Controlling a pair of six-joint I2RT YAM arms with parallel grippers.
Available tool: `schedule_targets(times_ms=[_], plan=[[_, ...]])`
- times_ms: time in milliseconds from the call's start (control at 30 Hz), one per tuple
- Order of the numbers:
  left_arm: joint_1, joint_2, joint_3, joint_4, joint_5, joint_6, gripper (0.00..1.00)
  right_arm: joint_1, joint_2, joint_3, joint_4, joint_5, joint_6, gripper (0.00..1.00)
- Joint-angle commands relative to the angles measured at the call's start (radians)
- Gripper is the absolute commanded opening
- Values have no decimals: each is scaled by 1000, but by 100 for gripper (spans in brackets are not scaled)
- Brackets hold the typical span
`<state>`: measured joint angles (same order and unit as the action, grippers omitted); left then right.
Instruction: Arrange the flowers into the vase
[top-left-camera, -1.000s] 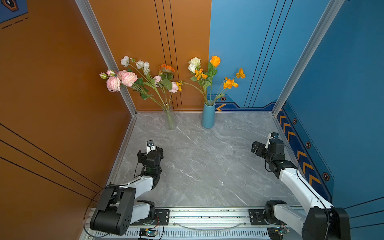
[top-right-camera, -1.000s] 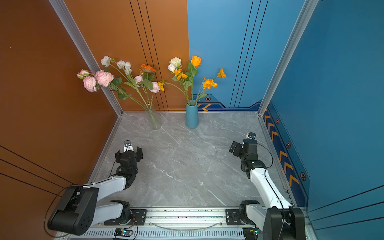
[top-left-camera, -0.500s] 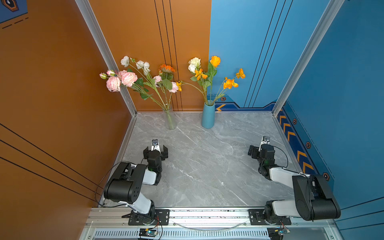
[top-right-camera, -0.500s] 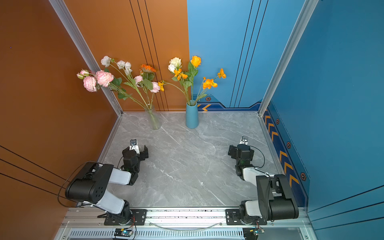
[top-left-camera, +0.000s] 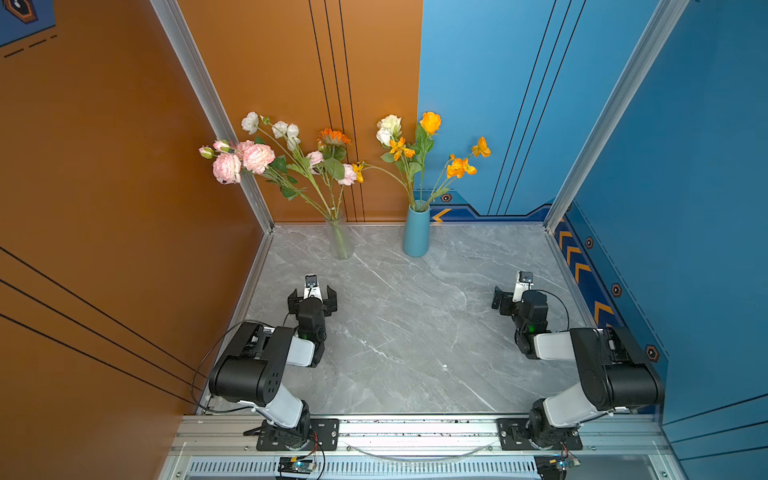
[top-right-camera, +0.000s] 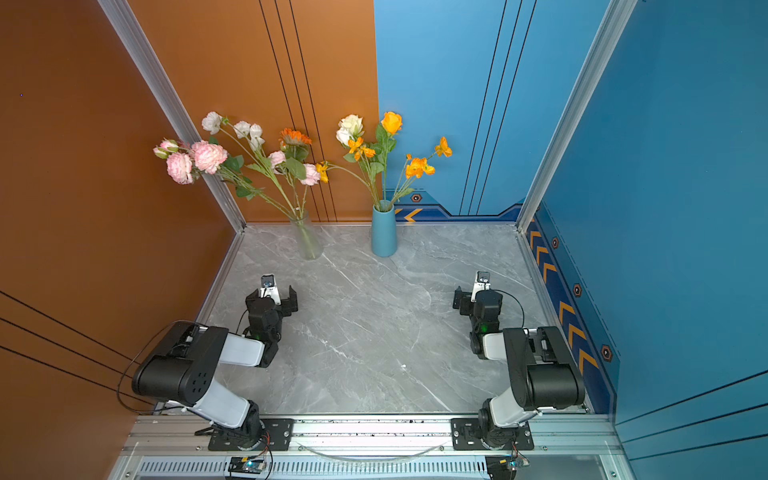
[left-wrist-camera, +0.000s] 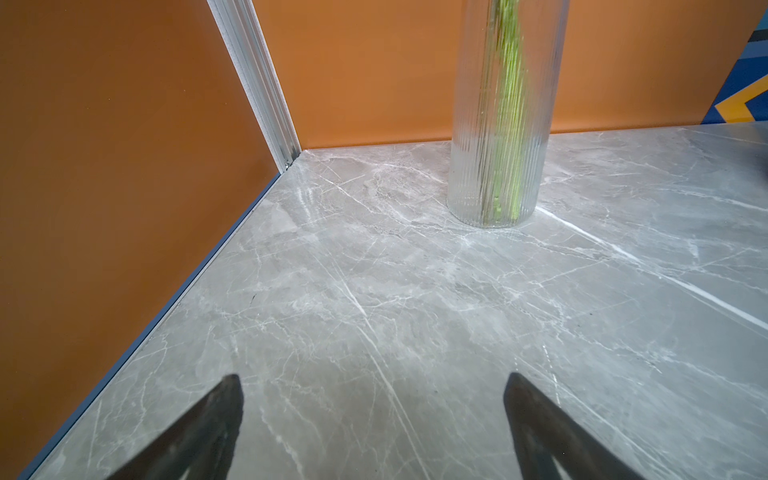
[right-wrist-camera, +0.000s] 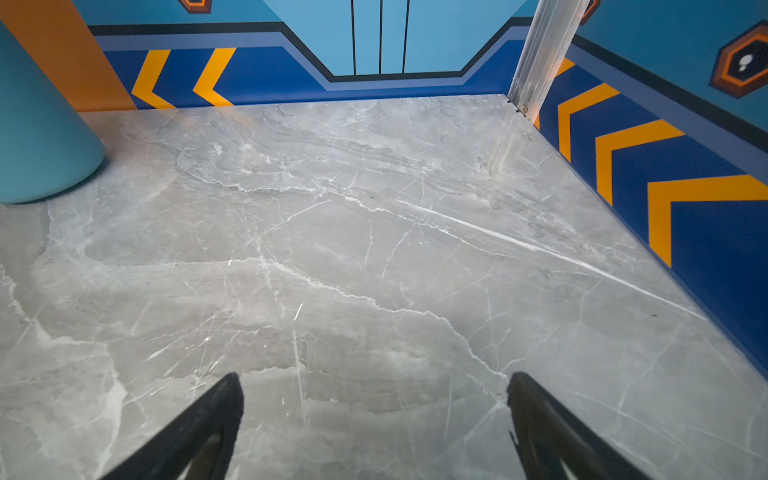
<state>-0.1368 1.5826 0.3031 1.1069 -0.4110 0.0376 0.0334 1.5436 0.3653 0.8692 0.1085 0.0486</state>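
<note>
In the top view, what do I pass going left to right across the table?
In order: left hand → clear glass vase → blue vase → right hand.

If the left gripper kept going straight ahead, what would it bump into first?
Probably the orange back wall, after crossing the table. But the glass vase stands close beside that line, so the open left gripper might clip it first; depth is hard to judge.

A robotics lab cell is suggested by a tabletop (top-left-camera: 415, 332) enclosed with painted panels (top-left-camera: 104, 208), aluminium posts (top-left-camera: 210, 104) and rail-mounted robot arms (top-left-camera: 257, 365).
</note>
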Motion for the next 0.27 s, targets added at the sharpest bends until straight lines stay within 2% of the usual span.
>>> schedule_targets(times_ms=[0,233], plan=[[-2,7,14,-12,-17,15,98,2,1,9,35,6,0,100],[-2,0,10,-18,-18,9,98,-11,1,6,41,-2,14,100]])
